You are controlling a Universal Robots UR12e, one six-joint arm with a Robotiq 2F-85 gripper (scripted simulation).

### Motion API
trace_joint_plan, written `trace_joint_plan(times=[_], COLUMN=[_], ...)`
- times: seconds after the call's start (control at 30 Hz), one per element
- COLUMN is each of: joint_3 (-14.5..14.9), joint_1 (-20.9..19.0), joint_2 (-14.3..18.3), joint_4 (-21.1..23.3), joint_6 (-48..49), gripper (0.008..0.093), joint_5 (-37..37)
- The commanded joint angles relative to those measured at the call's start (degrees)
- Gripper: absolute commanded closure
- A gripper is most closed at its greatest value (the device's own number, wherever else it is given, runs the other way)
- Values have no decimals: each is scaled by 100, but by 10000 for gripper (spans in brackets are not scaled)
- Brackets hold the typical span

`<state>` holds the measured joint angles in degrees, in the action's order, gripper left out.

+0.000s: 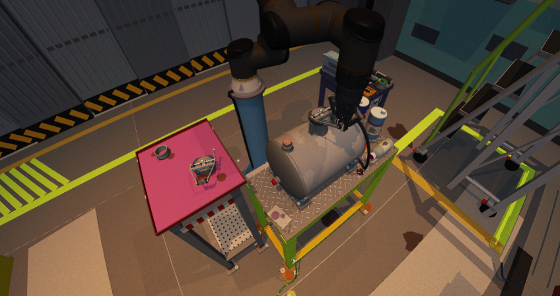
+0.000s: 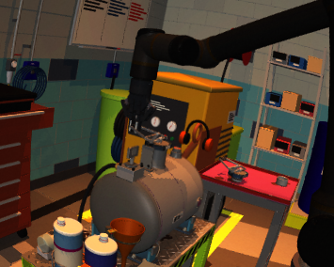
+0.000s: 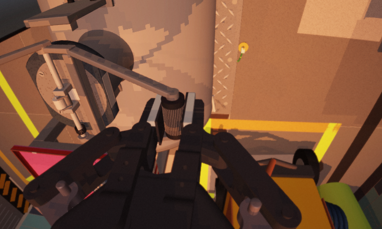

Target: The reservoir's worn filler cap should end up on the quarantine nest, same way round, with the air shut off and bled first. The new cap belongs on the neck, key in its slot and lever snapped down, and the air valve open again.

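My gripper [image 3: 172, 112] [image 1: 341, 124] [image 2: 138, 126] is above the grey reservoir [image 1: 318, 157], its two finger pads clamped on the black knurled knob [image 3: 172, 119] at the free end of the cap's lever [image 3: 112, 68]. The lever runs from the knob back over the filler cap [image 3: 72, 85] [image 1: 319, 117], which sits on the neck on top of the tank. On the pink table [image 1: 184, 175] to the left lie another cap with its own lever [image 1: 203, 167] and a grey ring [image 1: 162, 151].
Behind the tank stand a blue cart [image 1: 353, 85] and two white canisters [image 1: 376, 120]. The arm's blue pedestal [image 1: 248, 128] stands between table and tank. A grey stair frame [image 1: 499, 128] fills the right, and an orange funnel [image 2: 127, 232] stands near the tank's end.
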<state>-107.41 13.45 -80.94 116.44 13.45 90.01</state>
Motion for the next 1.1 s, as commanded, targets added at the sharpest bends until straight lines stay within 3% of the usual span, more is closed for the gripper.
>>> trace_joint_plan(times=[0.0,0.47,0.97,1.07], joint_3=[6,5,5,5], joint_1=[0,0,0,0], joint_2=[-2,-2,-2,-2], joint_4=[4,5,5,5], joint_6=[0,0,0,0], gripper=[934,934,634,634], joint_5=[-1,-1,-1,-1])
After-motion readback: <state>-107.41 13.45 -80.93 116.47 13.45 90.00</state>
